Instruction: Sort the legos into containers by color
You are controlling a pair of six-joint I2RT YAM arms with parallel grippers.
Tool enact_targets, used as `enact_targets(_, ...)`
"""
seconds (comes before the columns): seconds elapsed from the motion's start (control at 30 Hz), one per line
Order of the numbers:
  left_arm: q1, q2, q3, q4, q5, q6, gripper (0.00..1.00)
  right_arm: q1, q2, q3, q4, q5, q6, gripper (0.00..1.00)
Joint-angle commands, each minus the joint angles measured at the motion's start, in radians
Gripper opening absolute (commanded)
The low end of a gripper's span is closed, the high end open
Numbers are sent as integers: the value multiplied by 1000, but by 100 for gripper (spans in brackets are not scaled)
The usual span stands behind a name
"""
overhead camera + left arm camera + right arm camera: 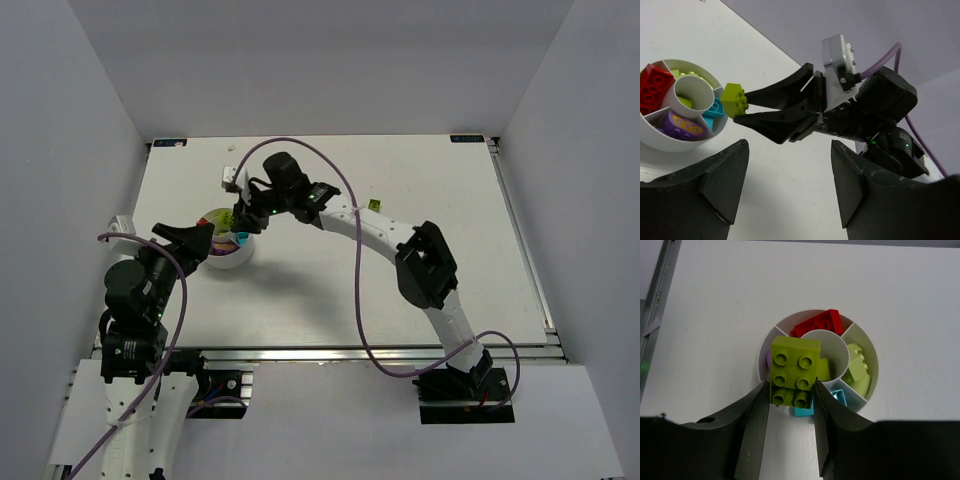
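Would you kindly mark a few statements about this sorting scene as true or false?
1. The right claw grips a lime brick. True.
2. The left claw holds a red brick. False: it is open and empty.
3. The red bricks and the teal brick share one wedge of the dish. False: they lie in separate wedges.
4. A second lime brick lies on the table, apart from the dish. True.
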Motion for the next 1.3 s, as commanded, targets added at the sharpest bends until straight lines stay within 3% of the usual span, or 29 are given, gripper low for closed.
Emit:
enact_targets(0.0,3,-12,35,-40,-35,27,76,26,47,74,117,80,37,0)
enact_targets(0.3,3,-21,35,-55,-43,29,77,57,148,164,254,199,103,1)
enact_targets(0.77,3,-23,28,-57,-47,32,77,63,181,126,252,221,95,18)
enact_targets(0.93,3,-21,26,-54,-47,32,77,65,181,102,246,216,92,26)
enact_targets(1.1,3,-19,28,-57,-49,30,77,65,185,92,246,224,91,44)
enact_targets(1.27,3,-16,29,-54,-47,30,77,65,181,91,249,224,86,52)
